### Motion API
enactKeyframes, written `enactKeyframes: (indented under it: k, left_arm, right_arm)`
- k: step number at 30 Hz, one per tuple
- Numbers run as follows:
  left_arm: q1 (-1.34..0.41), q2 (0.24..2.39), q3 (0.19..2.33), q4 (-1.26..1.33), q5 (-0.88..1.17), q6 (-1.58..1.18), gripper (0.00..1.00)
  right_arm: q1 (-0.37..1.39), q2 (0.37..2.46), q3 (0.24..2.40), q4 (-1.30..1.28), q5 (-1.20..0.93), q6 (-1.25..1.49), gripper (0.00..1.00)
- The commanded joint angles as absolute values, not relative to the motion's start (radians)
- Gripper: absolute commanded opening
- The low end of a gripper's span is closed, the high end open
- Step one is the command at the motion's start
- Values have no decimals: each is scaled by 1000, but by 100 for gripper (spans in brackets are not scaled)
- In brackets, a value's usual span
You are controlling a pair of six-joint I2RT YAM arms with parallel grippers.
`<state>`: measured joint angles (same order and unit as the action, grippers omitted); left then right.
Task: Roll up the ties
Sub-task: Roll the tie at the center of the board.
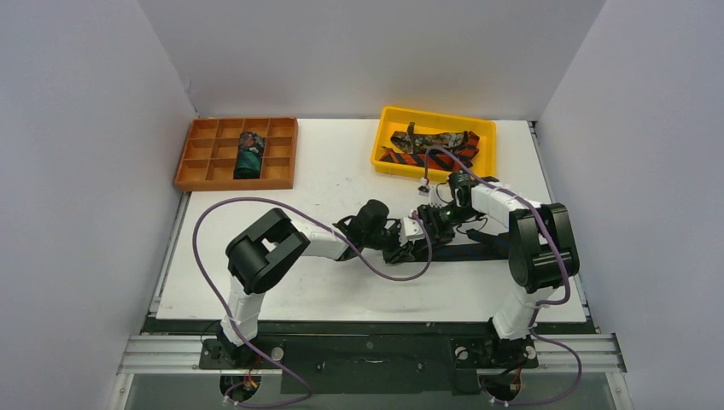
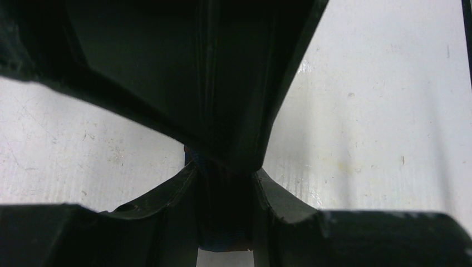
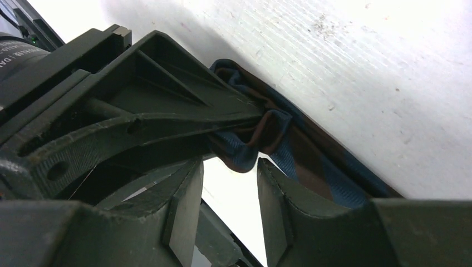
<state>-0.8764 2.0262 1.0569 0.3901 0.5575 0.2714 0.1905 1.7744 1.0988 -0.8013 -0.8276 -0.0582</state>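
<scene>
- Left gripper (image 2: 225,178) is clamping down on the bunched end of the navy tie (image 3: 311,161); I am pinning the fold there so it cannot spring loose.
- My right gripper (image 3: 229,167) is standing with its jaws apart, straddling the same fold without squeezing it, which looks to me like a regrip under way.
- Both sets of fingers are meeting nose to nose at mid-table, because the roll needs one side anchoring while the other turns.
- Behind the right gripper, the rest of the tie is trailing flat across the white table (image 1: 324,179) toward my right arm.
- Farther out, the red-striped tie (image 1: 410,160) and the brown mottled tie (image 1: 440,138) are waiting in the yellow bin (image 1: 384,141).
- Over at far left, a teal rolled tie (image 1: 249,154) is sitting in one compartment of the orange divided tray (image 1: 198,149).
</scene>
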Motion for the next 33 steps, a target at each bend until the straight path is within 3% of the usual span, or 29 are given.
enactKeyframes:
  k: [1,4,6,7,9,10,13,18,26,33]
  left_arm:
    - [-882,2104,1031,190,487,293,24]
    - [-882,2102,1034,190,491,294,24]
    - [-883,2100,1037,189,493,294,24]
    - [-884,2100,1041,188,496,294,26]
    - [-878,2094,1044,186,504,289,30]
    - [-876,2089,1044,194,513,283,33]
    - [-852,2043,1007,246,539,263,55]
    - [-836,1944,926,421,560,230,73]
    - [-845,1990,921,571,554,155,78]
    - [-863,2066,987,682,583,33,75]
  right_arm:
    - [210,1791,1106,-744,-830,-33,35]
    - [211,1815,1109,-717,-779,-28,27]
    - [206,1828,1104,-717,-754,-38,17]
    - [204,1833,1099,-718,-739,-41,5]
    - [194,1838,1090,-724,-714,-53,0]
    - [188,1839,1086,-733,-704,-65,0]
    - [181,1837,1070,-752,-636,-89,0]
    - [180,1856,1079,-754,-548,-82,0]
    - [210,1888,1107,-780,-424,-72,0]
    - [220,1920,1123,-798,-416,-105,0]
